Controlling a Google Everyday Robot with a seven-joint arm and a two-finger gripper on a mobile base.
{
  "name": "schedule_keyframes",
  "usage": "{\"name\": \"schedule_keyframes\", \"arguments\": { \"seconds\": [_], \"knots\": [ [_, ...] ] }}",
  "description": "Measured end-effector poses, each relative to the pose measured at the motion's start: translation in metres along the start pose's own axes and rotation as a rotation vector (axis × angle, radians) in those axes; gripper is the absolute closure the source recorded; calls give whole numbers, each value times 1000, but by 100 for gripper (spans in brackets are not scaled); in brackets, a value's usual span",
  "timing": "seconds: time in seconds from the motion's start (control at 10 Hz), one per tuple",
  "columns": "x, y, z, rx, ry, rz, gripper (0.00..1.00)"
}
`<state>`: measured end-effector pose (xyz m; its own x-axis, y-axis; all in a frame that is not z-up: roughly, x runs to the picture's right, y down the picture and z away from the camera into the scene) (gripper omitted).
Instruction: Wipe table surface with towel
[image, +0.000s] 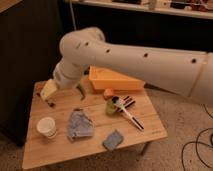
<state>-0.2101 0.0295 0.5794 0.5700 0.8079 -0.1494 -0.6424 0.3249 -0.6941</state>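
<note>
Dark cabinets at the back, speckled floor below, and the table surface (145, 131) sits centre stage, all light tan planks. The big white arm sweeps in from the right and bends down over the far left corner. There the gripper (48, 94) hangs close above the wood, jaws spread wide, nothing in them. The towel (79, 125) lies crumpled toward the front (pale blue-grey, mottled), well apart from the gripper, between a paper cup (46, 127) and a small blue pad (114, 140). A yellow bin (112, 80) sits along the back edge.
</note>
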Motion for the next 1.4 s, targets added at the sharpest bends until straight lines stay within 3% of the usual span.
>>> {"name": "schedule_keyframes", "arguments": {
  "seconds": [0.3,0.6,1.2,1.4],
  "knots": [
    [36,39,80,-79,117,-3,20],
    [83,37,141,-117,232,61,20],
    [85,36,143,-118,236,67,20],
    [85,18,142,-53,235,116,20]
  ]
}}
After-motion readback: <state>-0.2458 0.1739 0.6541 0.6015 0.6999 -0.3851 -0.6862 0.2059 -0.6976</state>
